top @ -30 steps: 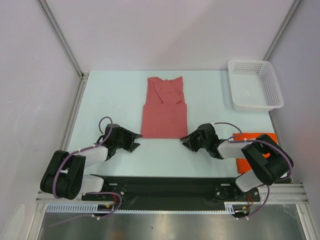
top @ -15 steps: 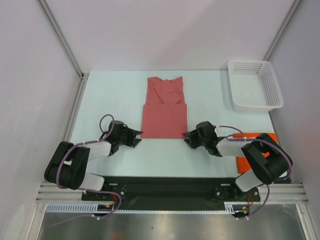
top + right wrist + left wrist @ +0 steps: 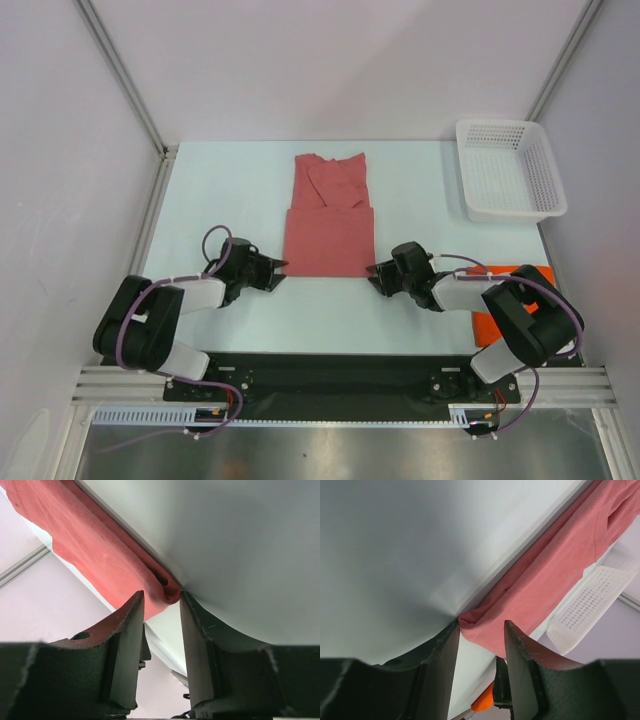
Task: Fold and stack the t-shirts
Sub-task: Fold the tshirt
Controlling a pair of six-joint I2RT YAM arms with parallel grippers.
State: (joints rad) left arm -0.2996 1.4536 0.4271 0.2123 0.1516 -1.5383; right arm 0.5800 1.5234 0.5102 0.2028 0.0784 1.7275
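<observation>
1. Left gripper lies low on the table, its fingers parted, and the lower left corner of the pink-red shirt sits just at their tips.
2. We see the right gripper likewise parted at the shirt's lower right corner.
3. We find the pink-red shirt flat and partly folded at the centre of the frame.
4. We see the orange shirt at lower right, partly under the right arm, and a white basket at upper right.
</observation>
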